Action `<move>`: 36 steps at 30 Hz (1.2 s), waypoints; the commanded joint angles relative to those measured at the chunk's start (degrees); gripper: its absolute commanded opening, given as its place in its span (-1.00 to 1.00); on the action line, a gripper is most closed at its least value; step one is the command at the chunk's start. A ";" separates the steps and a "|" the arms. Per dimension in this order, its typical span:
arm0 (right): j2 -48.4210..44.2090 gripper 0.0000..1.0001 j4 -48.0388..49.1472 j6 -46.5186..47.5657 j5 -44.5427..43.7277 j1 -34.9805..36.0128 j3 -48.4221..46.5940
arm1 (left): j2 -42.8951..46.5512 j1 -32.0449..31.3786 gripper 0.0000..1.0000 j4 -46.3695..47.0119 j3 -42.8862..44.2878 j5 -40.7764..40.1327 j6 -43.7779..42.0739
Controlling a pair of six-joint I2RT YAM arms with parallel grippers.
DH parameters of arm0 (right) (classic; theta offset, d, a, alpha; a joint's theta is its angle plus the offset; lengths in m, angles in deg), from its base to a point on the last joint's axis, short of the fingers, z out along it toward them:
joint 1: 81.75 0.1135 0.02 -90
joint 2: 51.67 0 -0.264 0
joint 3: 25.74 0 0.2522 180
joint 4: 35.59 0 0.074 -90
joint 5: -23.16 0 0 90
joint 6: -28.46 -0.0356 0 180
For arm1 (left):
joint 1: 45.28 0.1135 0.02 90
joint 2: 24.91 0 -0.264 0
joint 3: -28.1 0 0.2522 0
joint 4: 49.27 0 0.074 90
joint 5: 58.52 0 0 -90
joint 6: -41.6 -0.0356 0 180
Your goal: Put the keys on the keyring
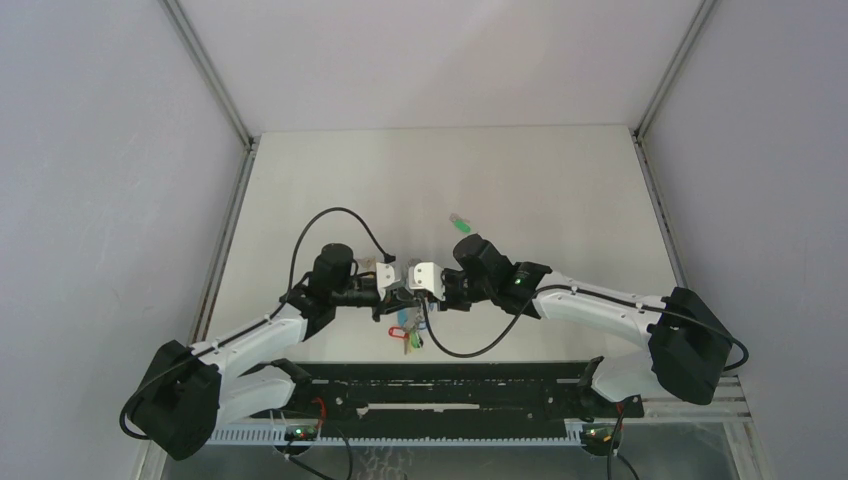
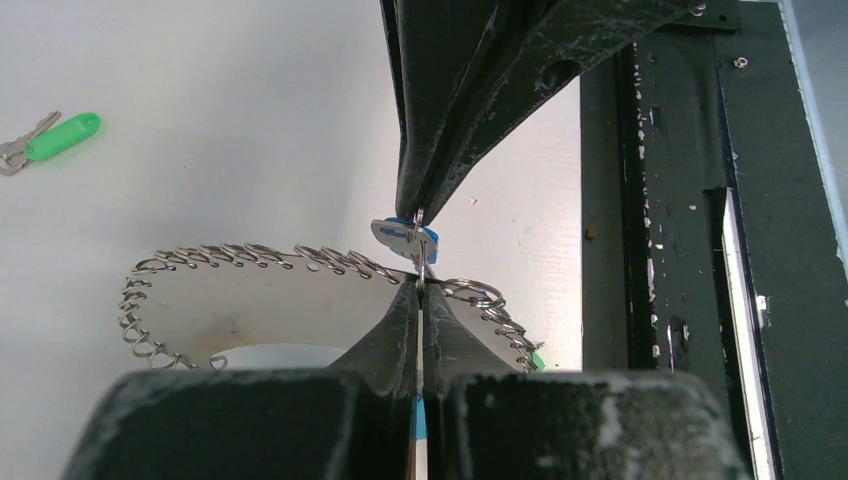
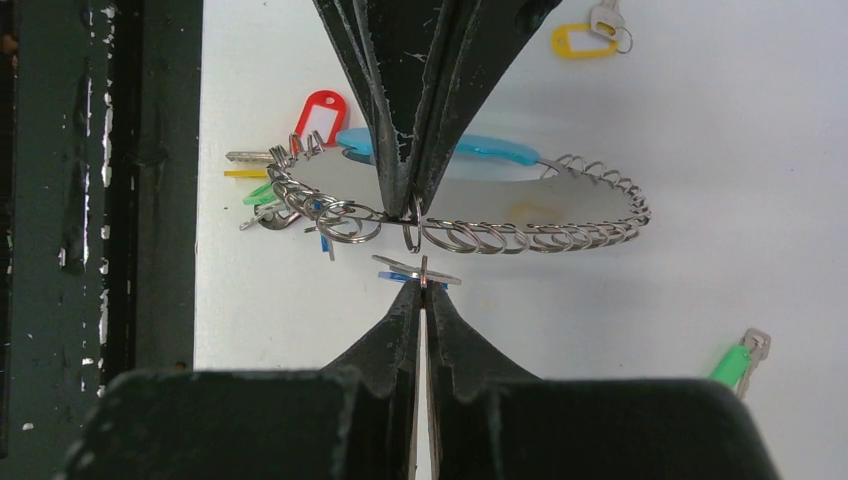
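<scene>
Both grippers meet tip to tip over the table's middle. My left gripper (image 1: pixel 402 290) (image 2: pixel 420 287) is shut on the wire of the keyring (image 2: pixel 250 255) (image 3: pixel 540 237), a large ring strung with several small split rings, a turquoise sleeve (image 3: pixel 490 150) and a red tag (image 3: pixel 320 110). Facing it, my right gripper (image 1: pixel 414 288) (image 3: pixel 423 287) is shut on the small loop of the blue key (image 2: pixel 405 237) (image 3: pixel 415 270), right beside the keyring wire. The green key (image 1: pixel 460 220) (image 2: pixel 60 135) (image 3: pixel 738 362) and the yellow key (image 3: pixel 582 40) lie loose on the table.
A black rail (image 1: pixel 450 385) (image 2: pixel 680 250) runs along the near table edge, close in front of the keyring. Yellow and green tags (image 3: pixel 255 185) hang at the keyring's rail-side end. Grey walls enclose the white table (image 1: pixel 520 180) on three sides.
</scene>
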 commanded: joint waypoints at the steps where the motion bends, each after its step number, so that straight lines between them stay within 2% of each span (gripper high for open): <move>1: -1.55 -1.00 0.66 0.09 1.77 -0.13 -2.40 | 0.65 0.22 -1.00 1.82 4.77 2.40 -1.19; 36: -1.39 -1.00 1.84 -1.38 3.00 -0.02 -2.73 | -0.25 0.21 -1.00 1.87 5.28 2.04 -0.75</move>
